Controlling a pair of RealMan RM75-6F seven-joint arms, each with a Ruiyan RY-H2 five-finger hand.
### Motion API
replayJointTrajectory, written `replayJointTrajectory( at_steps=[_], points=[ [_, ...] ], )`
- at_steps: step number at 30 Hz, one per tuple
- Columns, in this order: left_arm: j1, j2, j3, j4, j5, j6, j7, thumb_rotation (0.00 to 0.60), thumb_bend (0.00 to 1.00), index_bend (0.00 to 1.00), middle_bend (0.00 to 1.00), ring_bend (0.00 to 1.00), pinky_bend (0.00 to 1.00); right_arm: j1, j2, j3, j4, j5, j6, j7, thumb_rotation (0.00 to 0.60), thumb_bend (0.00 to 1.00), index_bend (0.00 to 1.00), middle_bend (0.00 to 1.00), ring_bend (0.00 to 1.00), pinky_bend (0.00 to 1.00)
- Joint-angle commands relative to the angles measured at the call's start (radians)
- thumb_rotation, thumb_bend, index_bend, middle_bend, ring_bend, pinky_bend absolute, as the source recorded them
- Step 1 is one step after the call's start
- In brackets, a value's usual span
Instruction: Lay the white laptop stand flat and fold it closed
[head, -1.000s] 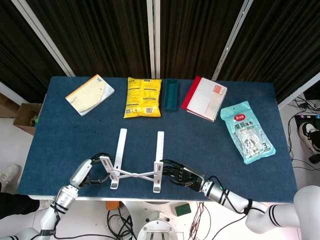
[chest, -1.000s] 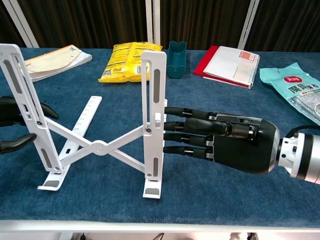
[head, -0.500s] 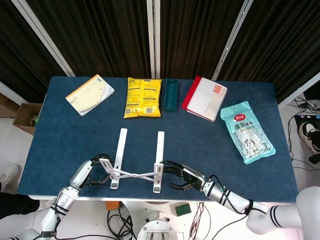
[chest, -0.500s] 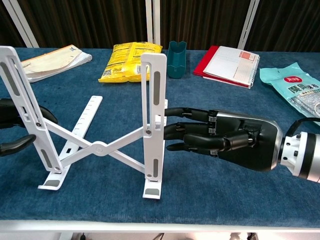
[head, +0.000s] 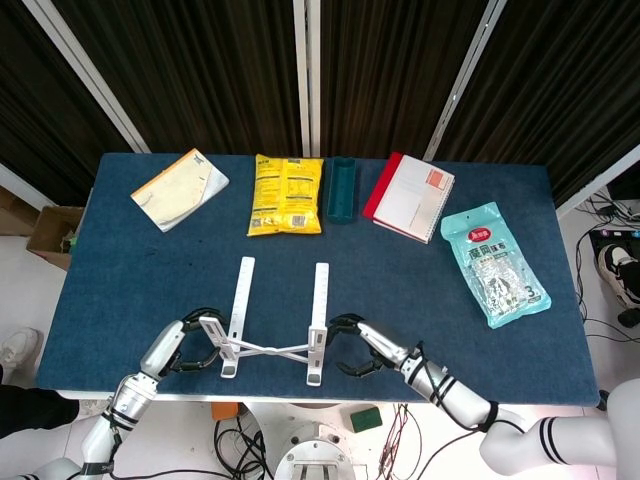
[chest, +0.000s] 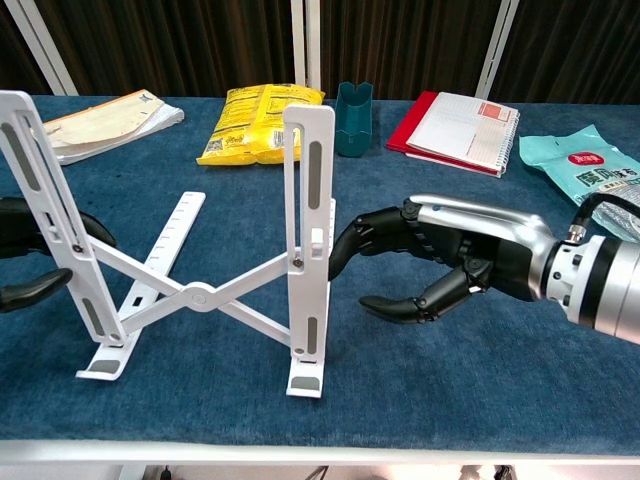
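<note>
The left hand (chest: 30, 255) is seen grasping the left upright of the white laptop stand (chest: 200, 295), which stands unfolded at the near edge of the blue-covered table (head: 120, 280). Just right of it, the right hand (chest: 450, 260) is held released, fingers curled apart. The teal container (head: 342, 188), interior unseen, is backed by dark curtains (head: 400, 70).
</note>
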Motion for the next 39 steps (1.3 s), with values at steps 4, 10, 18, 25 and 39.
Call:
replayJointTrajectory(
  at_steps=[4, 10, 18, 25, 39],
  points=[
    [-0.002, 0.002, -0.001, -0.008, 0.002, -0.003, 0.01, 0.6, 0.48, 0.6, 0.33, 0.2, 0.35, 0.058, 0.058, 0.116, -0.178, 0.239, -0.113, -0.311, 0.6, 0.32, 0.47, 0.38, 0.14, 0.11],
    [-0.001, 0.003, -0.001, -0.013, 0.001, -0.006, 0.016, 0.6, 0.48, 0.6, 0.33, 0.2, 0.35, 0.123, 0.108, 0.141, -0.281, 0.432, -0.15, -0.532, 0.6, 0.33, 0.52, 0.38, 0.14, 0.12],
    [0.001, 0.002, -0.004, -0.014, 0.003, -0.001, 0.017, 0.6, 0.48, 0.6, 0.33, 0.2, 0.35, 0.145, 0.087, 0.137, -0.324, 0.55, -0.108, -0.661, 0.6, 0.34, 0.56, 0.38, 0.14, 0.12],
    [0.0, 0.002, -0.004, -0.012, 0.007, 0.001, 0.013, 0.6, 0.48, 0.6, 0.33, 0.2, 0.35, 0.125, 0.057, 0.133, -0.321, 0.558, -0.063, -0.698, 0.6, 0.35, 0.59, 0.4, 0.15, 0.12],
    [-0.011, -0.005, -0.009, -0.006, 0.013, -0.006, 0.006, 0.6, 0.48, 0.6, 0.33, 0.2, 0.35, 0.076, 0.042, 0.136, -0.332, 0.551, 0.003, -0.734, 0.6, 0.22, 0.55, 0.4, 0.15, 0.12]
  ],
)
